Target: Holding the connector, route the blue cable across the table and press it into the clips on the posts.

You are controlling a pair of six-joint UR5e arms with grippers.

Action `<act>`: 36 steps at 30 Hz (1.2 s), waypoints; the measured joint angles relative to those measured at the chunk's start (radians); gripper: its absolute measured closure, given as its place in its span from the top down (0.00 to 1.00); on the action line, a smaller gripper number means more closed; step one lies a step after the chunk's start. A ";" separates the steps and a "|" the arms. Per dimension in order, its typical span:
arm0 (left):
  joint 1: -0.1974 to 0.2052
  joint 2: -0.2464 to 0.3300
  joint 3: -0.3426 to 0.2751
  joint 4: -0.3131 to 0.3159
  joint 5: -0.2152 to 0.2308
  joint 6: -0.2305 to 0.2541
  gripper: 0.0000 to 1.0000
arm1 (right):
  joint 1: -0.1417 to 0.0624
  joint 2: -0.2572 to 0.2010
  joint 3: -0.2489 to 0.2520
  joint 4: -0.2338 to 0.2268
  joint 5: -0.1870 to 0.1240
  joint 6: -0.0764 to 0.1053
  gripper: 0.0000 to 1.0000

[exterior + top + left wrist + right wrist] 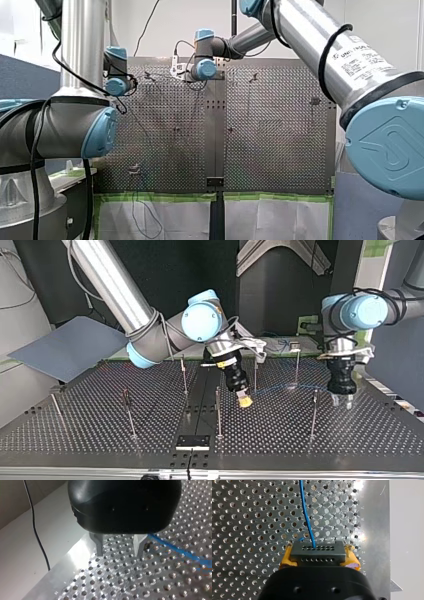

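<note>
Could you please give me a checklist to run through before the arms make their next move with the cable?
1. Grip on the connector: ok; it is clamped between the yellow pads of my right claw.
2. Join of the blue cable to the connector: ok; it leaves the holed face.
3. My left claw free: ok; it is open, with nothing between its fingers and the cable passing beside it.
4. Cable pressed into a clip: cannot tell; in the top view it runs low between the claws, past a post.
</note>
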 joint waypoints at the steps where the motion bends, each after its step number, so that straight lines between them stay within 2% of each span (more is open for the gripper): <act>1: 0.001 0.001 -0.003 -0.001 0.002 -0.001 0.88 | 0.000 0.000 0.000 0.000 0.000 0.000 0.00; 12: 0.002 0.004 -0.010 -0.003 0.006 -0.002 0.88 | 0.002 0.000 0.000 0.000 0.000 0.000 0.00; 13: 0.002 0.004 -0.010 -0.001 0.007 -0.003 0.85 | 0.002 0.000 0.000 0.001 0.000 0.000 0.00; 14: 0.002 0.004 -0.011 0.003 0.011 -0.005 0.77 | 0.001 0.000 0.000 0.001 0.000 0.000 0.00; 15: 0.002 0.004 -0.011 0.011 0.019 -0.008 0.77 | 0.001 0.000 0.000 0.001 0.001 0.000 0.00; 17: 0.002 0.005 -0.011 0.023 0.033 -0.010 0.63 | -0.001 0.000 0.000 0.001 0.001 0.000 0.00; 18: 0.002 0.005 -0.011 0.029 0.044 -0.009 0.63 | -0.001 0.000 0.000 0.001 0.001 0.000 0.00; 19: 0.002 0.006 -0.011 0.032 0.051 -0.007 0.39 | -0.002 0.000 0.000 0.001 0.001 0.000 0.00; 20: 0.002 0.006 -0.011 0.034 0.058 -0.005 0.25 | -0.003 0.000 0.000 0.002 0.001 0.000 0.00; 21: 0.002 0.006 -0.011 0.036 0.065 -0.002 0.25 | -0.003 0.000 0.000 0.001 0.001 0.000 0.00; 22: 0.002 0.006 -0.011 0.037 0.069 0.000 0.10 | -0.003 0.000 0.000 0.002 0.001 0.000 0.00; 23: 0.002 0.006 -0.011 0.038 0.072 0.001 0.02 | -0.003 0.000 0.000 0.002 0.001 0.000 0.00; 29: 0.002 0.006 -0.011 0.054 0.078 -0.003 0.02 | -0.003 0.000 0.000 0.002 0.001 0.000 0.00; 36: 0.002 0.002 -0.011 0.115 0.082 -0.036 0.02 | -0.004 0.000 0.000 0.002 0.003 -0.001 0.00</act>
